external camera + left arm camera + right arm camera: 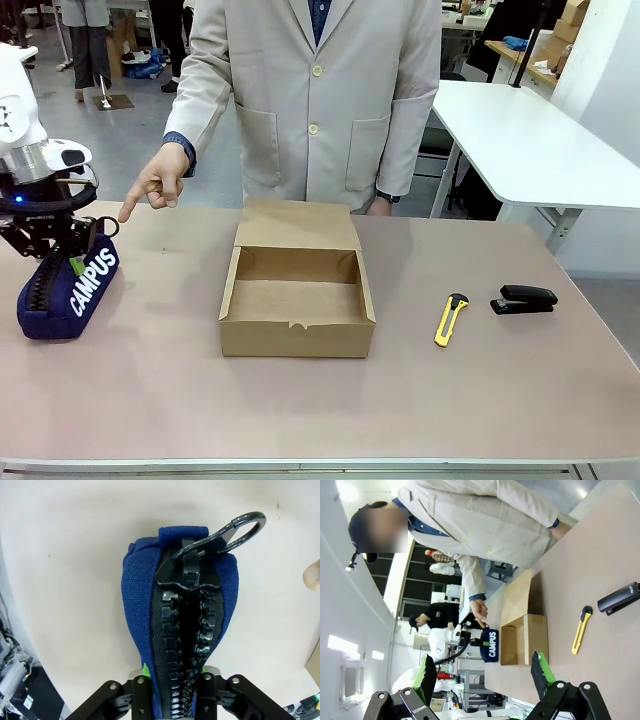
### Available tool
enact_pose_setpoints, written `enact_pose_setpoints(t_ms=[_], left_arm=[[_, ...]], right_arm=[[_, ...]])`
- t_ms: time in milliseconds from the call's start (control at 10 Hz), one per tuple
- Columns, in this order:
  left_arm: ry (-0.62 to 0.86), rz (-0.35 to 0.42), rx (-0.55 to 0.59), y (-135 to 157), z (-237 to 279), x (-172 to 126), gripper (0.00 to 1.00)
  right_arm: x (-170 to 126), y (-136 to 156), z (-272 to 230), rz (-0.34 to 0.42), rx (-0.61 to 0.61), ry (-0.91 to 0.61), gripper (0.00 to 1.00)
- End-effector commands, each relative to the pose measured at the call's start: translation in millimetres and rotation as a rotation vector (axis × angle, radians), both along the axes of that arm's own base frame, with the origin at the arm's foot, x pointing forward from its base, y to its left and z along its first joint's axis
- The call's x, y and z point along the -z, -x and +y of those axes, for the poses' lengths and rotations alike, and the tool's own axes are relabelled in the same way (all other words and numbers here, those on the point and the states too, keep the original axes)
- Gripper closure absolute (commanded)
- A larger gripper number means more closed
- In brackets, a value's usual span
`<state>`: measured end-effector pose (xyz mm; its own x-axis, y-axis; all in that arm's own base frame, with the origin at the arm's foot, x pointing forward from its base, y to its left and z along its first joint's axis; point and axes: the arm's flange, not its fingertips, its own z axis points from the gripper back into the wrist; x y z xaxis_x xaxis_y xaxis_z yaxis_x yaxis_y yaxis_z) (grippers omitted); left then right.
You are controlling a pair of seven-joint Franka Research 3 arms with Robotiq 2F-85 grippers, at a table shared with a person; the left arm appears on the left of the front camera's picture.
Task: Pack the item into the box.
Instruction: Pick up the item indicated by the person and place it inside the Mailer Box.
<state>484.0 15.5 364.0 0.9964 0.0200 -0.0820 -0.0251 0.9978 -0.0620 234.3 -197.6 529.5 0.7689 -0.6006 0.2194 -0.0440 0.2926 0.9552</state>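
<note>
The item, a navy-blue fabric pouch [70, 287] with white "CAMPUS" lettering, sits at the table's far left with its zipper side up. My left gripper [58, 250] comes down on its top and is shut on it. In the left wrist view the fingers [144, 687] squeeze the pouch [145, 595] from both sides of its black zipper. The box [295, 340], brown cardboard with its flap lid open, stands mid-table with nothing in it. My right gripper [484, 680] is open and high above the table, looking at the box [535, 630] and pouch [491, 645] from afar.
A person in a light coat stands at the far side, one hand [155, 185] pointing down near the pouch. A yellow utility knife [451, 319] and a black stapler [525, 298] lie right of the box. Bare table [160, 370] spans between pouch and box.
</note>
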Motion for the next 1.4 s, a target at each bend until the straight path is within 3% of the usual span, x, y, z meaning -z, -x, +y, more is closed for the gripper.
enact_pose_setpoints(t_ms=[0,300,500,600,700,900,1000,1200,1300], left_arm=[[-0.039,0.011,-0.022,6,-1,-6,1.00],[-0.048,0.011,-0.023,12,5,-8,1.00],[-0.047,-0.017,0.043,34,15,-24,1.00],[-0.083,-0.049,0.181,66,24,-43,1.00],[-0.221,-0.125,0.445,107,31,-58,1.00],[-0.255,-0.272,0.880,167,26,-77,1.00],[-0.205,-0.327,1.121,183,19,-78,1.00],[0.012,-0.389,1.423,190,-2,-80,1.00],[0.193,-0.429,1.402,187,-15,-83,1.00]], right_arm=[[-3,-4,0,-0.032,0.000,-0.001,0.00],[-3,-4,0,-0.032,0.000,-0.001,0.00],[-3,-4,0,-0.032,0.000,-0.001,0.00],[-3,-4,0,-0.032,0.000,-0.001,0.00],[-3,-4,0,-0.032,0.000,-0.001,0.00],[-3,-4,0,-0.032,0.000,-0.001,0.00],[-3,-4,0,-0.032,0.000,-0.001,0.00],[-3,-4,0,-0.032,0.000,-0.001,0.00],[-3,-4,0,-0.032,0.000,-0.001,0.00]])
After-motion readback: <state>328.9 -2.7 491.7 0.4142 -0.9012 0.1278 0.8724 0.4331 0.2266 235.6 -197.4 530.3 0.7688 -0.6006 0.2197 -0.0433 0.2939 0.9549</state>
